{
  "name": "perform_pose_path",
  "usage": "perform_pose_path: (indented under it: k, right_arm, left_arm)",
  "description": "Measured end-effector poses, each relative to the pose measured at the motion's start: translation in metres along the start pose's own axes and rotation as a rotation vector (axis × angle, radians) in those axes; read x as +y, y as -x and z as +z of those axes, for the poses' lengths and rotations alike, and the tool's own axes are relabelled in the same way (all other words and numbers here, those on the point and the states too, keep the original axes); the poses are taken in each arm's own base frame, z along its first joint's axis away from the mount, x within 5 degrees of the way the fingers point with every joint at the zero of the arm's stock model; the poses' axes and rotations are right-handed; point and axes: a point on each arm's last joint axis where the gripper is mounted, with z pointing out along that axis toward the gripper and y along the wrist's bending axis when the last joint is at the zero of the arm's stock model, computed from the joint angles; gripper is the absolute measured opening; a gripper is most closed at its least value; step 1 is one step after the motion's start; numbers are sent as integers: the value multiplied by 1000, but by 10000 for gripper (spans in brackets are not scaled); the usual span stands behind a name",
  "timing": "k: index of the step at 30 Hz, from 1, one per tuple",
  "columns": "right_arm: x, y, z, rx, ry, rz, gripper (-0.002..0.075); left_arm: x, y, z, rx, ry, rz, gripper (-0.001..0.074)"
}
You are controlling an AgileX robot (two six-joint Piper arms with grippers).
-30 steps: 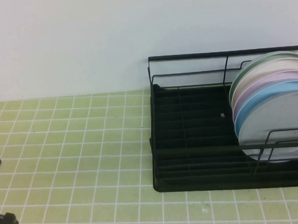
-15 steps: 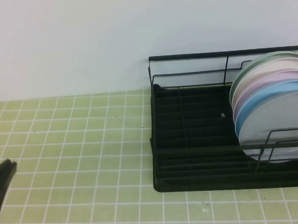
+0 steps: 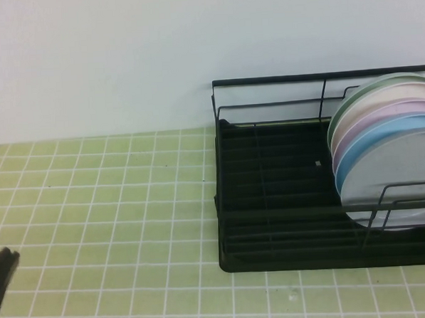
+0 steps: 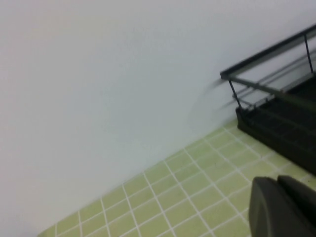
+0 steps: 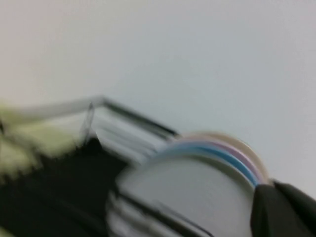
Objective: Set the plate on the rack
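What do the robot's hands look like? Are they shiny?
Both are plain black, not shiny. The left gripper, at the near left edge of the table, has two smooth rounded fingers. The right gripper, seen only from its wrist camera near the racked plates, looks the same. No markings or cables show.
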Motion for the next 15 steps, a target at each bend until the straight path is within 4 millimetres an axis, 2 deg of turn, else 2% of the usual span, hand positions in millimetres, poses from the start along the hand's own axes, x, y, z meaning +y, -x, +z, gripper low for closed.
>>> perform_pose_path:
  k: [3, 5, 6, 7, 9, 11, 15]
  right_arm:
    - [8, -19, -6, 176, 131, -554, 0]
    - [14, -36, -17, 329, 273, -782, 0]
    - [17, -45, -25, 406, 353, -840, 0]
    - [20, -53, -28, 451, 399, -849, 0]
    - [25, -61, -27, 469, 405, -738, 0]
    - [27, -64, -23, 443, 363, -664, 0]
    - [24, -68, -18, 426, 291, -670, 0]
  left_arm:
    - [0, 1, -2, -12, 4, 21, 1]
    - [1, 1, -2, -16, 10, 22, 1]
    - [1, 2, -3, -18, 13, 24, 0]
    - [1, 2, -3, -18, 13, 24, 0]
    - [0, 2, -3, -18, 6, 19, 0]
    - [0, 2, -3, -19, 6, 16, 0]
    - [1, 2, -3, -25, 14, -53, 0]
